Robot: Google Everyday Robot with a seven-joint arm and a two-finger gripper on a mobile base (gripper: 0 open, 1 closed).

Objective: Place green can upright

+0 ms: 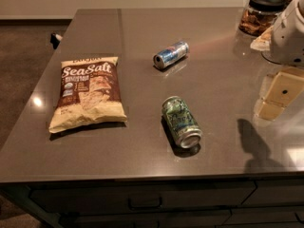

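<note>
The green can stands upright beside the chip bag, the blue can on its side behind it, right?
No: the camera view shows the green can lying on its side beside the chip bag; the blue can lies on its side behind it. The hand is at the right edge.

- I count two drink cans on the tabletop (142, 37): one green can (181, 121) and one blue and silver can (170, 54).
- One Sea Salt snack bag (89, 93).
- One black-lidded glass jar (260, 14), far right.
- One hand (278, 99), over the tabletop's right edge.
</note>
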